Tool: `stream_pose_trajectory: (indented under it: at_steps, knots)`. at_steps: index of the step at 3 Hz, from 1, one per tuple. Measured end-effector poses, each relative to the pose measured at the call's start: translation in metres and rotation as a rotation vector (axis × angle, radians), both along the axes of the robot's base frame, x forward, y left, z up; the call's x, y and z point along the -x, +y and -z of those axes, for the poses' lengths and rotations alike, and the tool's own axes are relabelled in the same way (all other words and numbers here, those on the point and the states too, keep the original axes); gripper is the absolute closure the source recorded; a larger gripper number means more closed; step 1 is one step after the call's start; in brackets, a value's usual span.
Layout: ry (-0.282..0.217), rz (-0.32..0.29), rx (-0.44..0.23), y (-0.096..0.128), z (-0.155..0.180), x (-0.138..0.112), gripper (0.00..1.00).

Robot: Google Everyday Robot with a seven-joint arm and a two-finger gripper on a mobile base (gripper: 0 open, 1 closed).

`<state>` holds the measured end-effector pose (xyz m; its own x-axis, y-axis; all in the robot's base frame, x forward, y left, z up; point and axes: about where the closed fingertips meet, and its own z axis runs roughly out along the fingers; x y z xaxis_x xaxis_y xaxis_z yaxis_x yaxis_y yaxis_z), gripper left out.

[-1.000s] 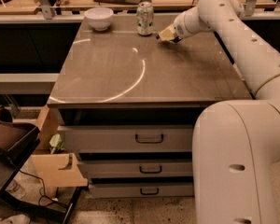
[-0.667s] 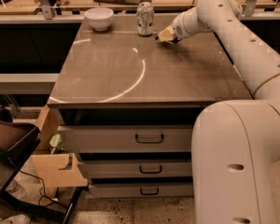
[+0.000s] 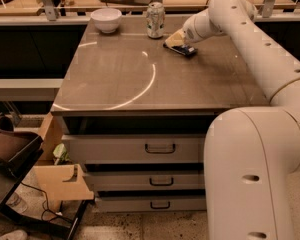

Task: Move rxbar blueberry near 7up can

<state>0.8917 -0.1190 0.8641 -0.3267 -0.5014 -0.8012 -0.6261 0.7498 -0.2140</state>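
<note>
The rxbar blueberry (image 3: 183, 49), a small flat dark-blue bar, lies on the table at the back right of centre. The 7up can (image 3: 155, 20) stands upright just left of it and a little farther back, about a can's width away. My gripper (image 3: 175, 39) reaches in from the right and sits right over the bar's left end, touching or nearly touching it, between the bar and the can.
A white bowl (image 3: 106, 20) stands at the table's back left corner. The grey table (image 3: 140, 84) has three drawers below its front edge. My arm crosses the right side of the table. A cart and cardboard stand on the floor at the left.
The gripper stays at the bar beside the can and has barely shifted. A little more of the dark bar shows to the right of the gripper now.
</note>
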Motion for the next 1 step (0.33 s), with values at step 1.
stream_pose_trajectory:
  at_steps: [1]
  knots:
    - [0.004,-0.003,0.000,0.0023,0.0029,-0.0005,0.00]
